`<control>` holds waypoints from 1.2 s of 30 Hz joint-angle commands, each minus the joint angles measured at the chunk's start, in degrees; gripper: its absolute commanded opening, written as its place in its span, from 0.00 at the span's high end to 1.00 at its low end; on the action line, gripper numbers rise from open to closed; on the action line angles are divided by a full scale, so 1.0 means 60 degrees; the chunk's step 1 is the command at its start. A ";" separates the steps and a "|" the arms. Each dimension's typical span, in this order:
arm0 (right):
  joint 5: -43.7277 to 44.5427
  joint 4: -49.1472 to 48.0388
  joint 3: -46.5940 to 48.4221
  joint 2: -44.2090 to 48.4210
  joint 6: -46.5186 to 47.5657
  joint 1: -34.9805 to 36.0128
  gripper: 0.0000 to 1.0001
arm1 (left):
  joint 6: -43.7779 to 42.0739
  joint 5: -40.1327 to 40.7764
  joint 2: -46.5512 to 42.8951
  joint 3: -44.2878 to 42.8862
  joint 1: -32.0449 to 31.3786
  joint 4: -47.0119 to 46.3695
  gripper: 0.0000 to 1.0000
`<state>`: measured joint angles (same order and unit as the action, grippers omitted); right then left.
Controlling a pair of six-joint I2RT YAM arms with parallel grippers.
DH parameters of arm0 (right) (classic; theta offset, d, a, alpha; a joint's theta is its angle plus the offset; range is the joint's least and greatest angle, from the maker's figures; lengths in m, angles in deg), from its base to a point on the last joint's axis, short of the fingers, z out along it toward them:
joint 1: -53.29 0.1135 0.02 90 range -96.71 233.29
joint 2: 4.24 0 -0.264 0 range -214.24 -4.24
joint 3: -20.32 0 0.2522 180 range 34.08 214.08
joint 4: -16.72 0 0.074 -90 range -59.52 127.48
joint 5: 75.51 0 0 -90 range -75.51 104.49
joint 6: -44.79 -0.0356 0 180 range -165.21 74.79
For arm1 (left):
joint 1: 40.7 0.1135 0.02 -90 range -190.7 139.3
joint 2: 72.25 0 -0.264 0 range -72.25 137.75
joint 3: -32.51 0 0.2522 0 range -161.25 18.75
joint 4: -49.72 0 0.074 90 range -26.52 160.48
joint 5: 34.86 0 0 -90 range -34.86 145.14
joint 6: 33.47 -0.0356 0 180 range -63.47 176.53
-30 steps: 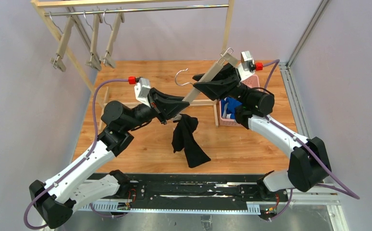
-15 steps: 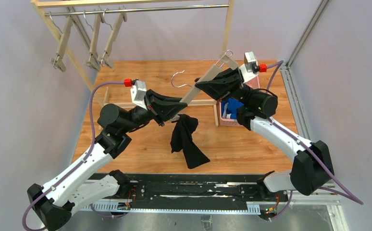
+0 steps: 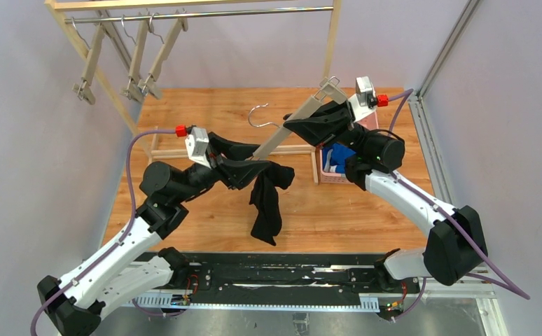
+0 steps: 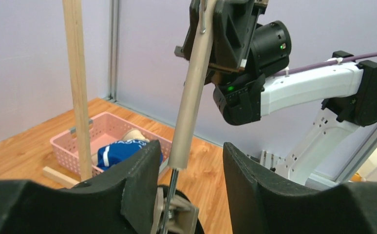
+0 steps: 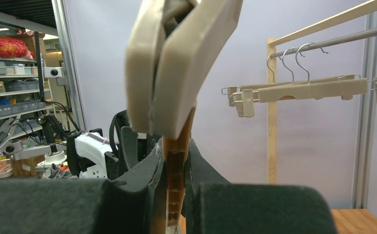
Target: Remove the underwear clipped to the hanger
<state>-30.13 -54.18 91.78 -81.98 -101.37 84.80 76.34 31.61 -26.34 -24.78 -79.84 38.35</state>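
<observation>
While the right hand (image 3: 300, 124) pinches the hanger (image 3: 280, 138) and the left hand (image 3: 256, 162) gapes, we judge the black underwear (image 3: 267, 204) limp and light, best taken high up.

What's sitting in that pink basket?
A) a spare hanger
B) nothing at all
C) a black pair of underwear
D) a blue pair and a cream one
D: the left wrist view shows a blue pair and a cream one in the pink basket; the black pair hangs outside it.
</observation>
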 commanded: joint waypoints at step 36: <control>0.0230 -0.0524 0.0082 -0.0081 -0.0351 0.0045 0.99 | -0.1770 0.0663 -0.0569 -0.0419 -0.0025 0.0893 0.54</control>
<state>-28.91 -53.85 91.75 -82.29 -103.21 84.78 66.99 37.05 -31.10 -23.38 -79.90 45.61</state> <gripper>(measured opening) 0.111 0.472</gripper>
